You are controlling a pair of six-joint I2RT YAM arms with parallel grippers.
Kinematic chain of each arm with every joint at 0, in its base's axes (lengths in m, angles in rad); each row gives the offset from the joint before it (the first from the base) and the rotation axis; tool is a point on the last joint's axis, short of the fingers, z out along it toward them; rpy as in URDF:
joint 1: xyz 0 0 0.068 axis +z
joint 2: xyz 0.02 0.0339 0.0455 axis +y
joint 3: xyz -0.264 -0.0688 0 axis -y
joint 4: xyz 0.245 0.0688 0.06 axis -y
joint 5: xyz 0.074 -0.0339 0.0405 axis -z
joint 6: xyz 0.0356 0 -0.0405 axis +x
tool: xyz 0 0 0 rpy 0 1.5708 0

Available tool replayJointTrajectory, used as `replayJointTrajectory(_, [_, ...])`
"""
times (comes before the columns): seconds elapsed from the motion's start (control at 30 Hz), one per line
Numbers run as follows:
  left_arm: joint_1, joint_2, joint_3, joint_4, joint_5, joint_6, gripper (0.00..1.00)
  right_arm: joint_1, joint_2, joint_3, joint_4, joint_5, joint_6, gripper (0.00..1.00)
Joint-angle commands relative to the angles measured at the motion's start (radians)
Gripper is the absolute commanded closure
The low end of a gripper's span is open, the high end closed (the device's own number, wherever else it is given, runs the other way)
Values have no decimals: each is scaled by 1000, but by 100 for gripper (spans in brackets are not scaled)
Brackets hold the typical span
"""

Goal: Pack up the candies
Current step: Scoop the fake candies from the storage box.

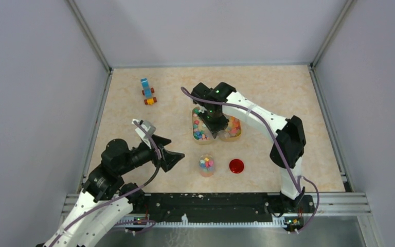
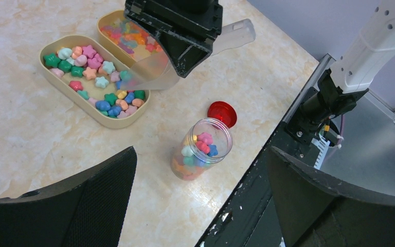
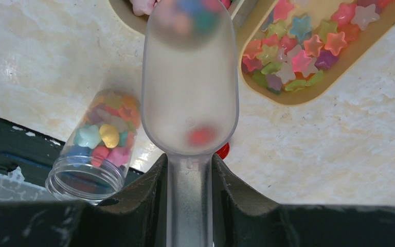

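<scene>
Black and blurred at the bottom of the left wrist view, the jaws of the left tool (image 1: 172,149) stand spread wide with nothing between them, hanging above the near left part of the worktop (image 1: 277,98). That pale, marbled worktop carries everything else. The right arm (image 1: 267,121) reaches across it to the middle, where two tan oblong trays lie side by side, the left tray (image 2: 56,87) and the right tray (image 2: 105,20) touching or nearly so.

The right tool (image 3: 189,175) is clenched on the handle of a clear plastic scoop (image 3: 189,87). The scoop's bowl slopes down over the trays, its lip at the edge of the left one, and a few blurred coloured pieces show through its far end.

A clear jar (image 2: 200,149) stands upright and open on the worktop, nearer the arms' bases than the trays. A round red lid (image 2: 222,113) lies flat just beside it. A blue-and-orange toy vehicle (image 1: 148,91) sits far off at the back left.

The candies (image 2: 90,77), small stars in many colours, fill both trays and part of the jar.
</scene>
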Motion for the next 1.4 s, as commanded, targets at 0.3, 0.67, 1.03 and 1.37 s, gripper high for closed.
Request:
replayJointTrajectory(0.3, [-2,-47,-3,35,16,3,1,-39,129,132,-17,-45,53,100])
replayJointTrajectory(0.67, [-14,-68,-6,34,13,0,1,-55,253,229,-50,-27,86,100])
replayJointTrajectory(1.03, [-45,-99,-7,26,-18,-6,1,-72,317,260,-22,29,161,100])
replayJointTrajectory(1.37, [-68,-111,-7,22,-34,-9,1,-78,352,238,56,77,216,100])
